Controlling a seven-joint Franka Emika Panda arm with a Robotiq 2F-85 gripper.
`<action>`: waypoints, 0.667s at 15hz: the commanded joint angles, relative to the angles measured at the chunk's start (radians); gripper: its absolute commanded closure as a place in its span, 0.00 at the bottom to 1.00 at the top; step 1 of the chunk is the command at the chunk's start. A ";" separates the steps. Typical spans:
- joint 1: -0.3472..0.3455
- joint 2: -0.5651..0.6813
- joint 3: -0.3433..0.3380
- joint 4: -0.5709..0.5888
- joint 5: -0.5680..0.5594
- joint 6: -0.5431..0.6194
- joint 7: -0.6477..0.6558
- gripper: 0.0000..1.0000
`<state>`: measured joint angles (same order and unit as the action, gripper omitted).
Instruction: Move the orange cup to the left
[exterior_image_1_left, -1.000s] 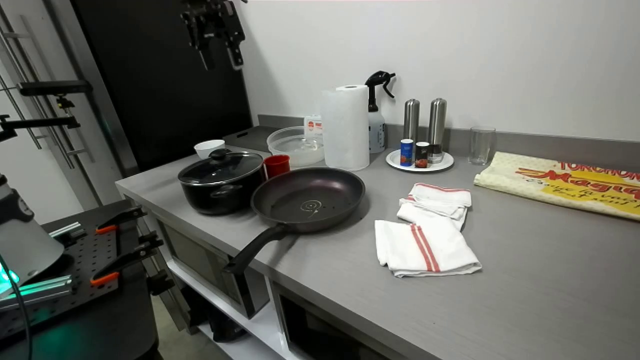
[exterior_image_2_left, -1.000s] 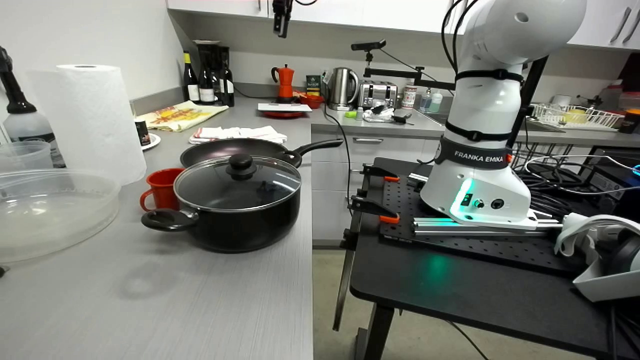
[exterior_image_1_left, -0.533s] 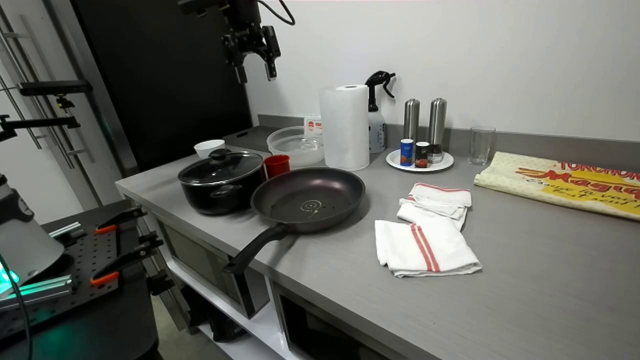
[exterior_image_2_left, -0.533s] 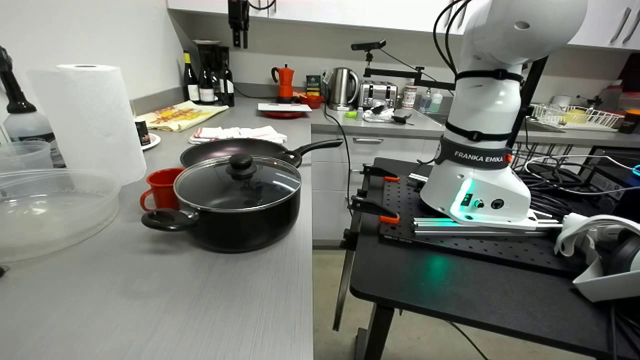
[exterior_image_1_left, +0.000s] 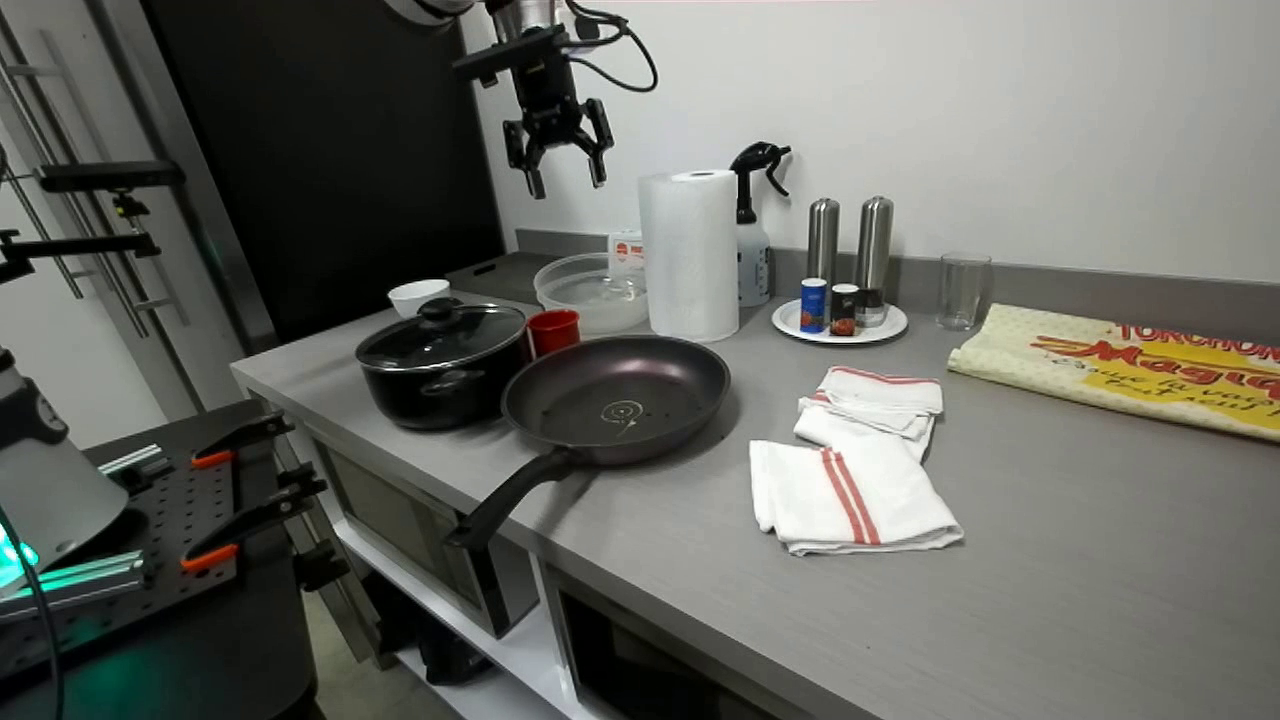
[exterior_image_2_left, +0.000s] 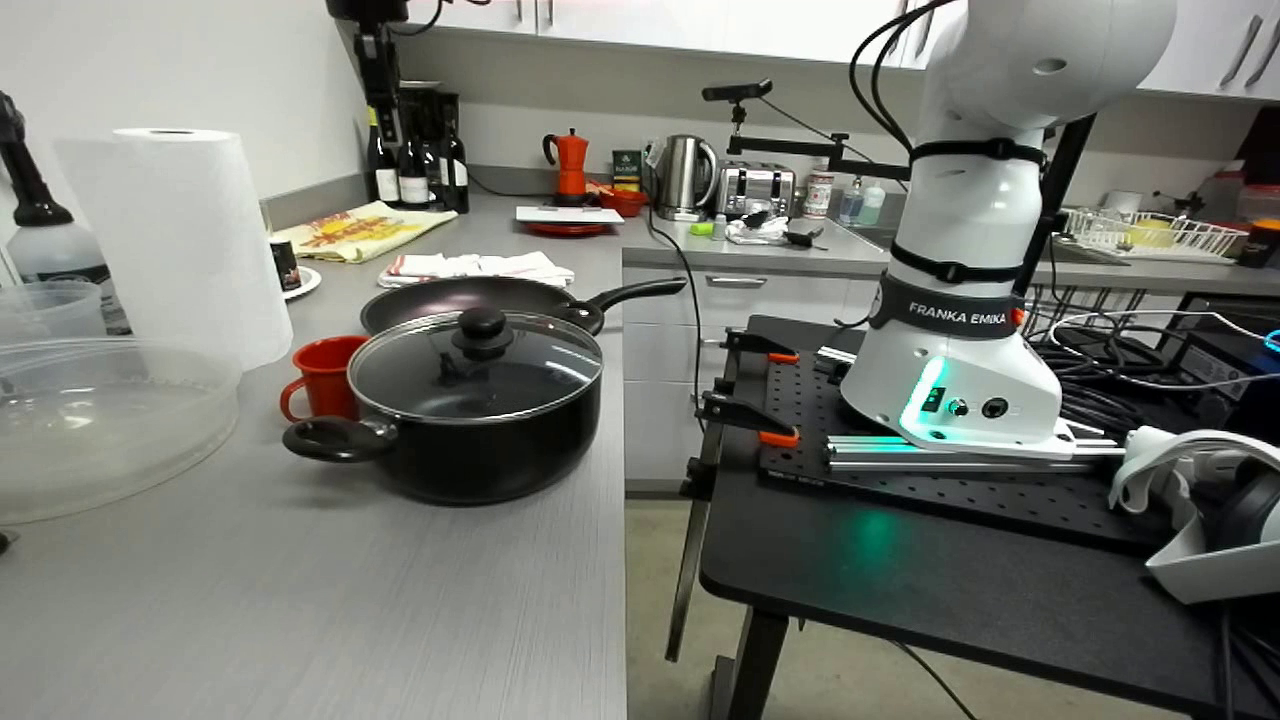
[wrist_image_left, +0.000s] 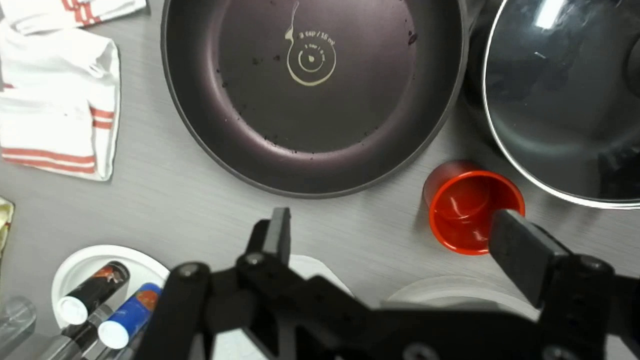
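While my arm (exterior_image_2_left: 985, 180) has swung farther across and lower over this past second, everything on the counter (exterior_image_2_left: 400, 620) has stayed put. My gripper (exterior_image_1_left: 568, 184) hangs well above it, fingers (wrist_image_left: 521, 256) spread wide, holding nothing. The cup (wrist_image_left: 465, 215) stands upright where it was, ungrasped and not moved left, so I judge that I am only approaching and the carry itself lies ahead. In the wrist view one finger covers part of the cup's mouth; I would shift sideways before descending, or that finger may strike the rim.

White cabinets (exterior_image_2_left: 720, 25) line the room's far end, and a pale wall (exterior_image_1_left: 1000, 120) backs the counter, which is grey and finely streaked. On it sit the pan (exterior_image_1_left: 620, 400); the pot (exterior_image_2_left: 490, 455), just beside the cup; the clear bowl (exterior_image_2_left: 110, 470), near the cup on the wall side; the paper roll (exterior_image_1_left: 692, 260); folded towels (exterior_image_1_left: 800, 500); and the plate (exterior_image_1_left: 893, 326) with small shakers (exterior_image_1_left: 814, 305) on it.
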<state>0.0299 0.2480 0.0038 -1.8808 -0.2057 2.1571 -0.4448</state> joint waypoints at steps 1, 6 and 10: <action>0.024 0.135 0.037 0.151 -0.050 -0.035 0.005 0.00; 0.059 0.243 0.080 0.229 -0.081 -0.028 -0.035 0.00; 0.083 0.316 0.114 0.270 -0.105 -0.029 -0.112 0.00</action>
<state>0.0991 0.4986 0.0962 -1.6810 -0.2797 2.1561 -0.4982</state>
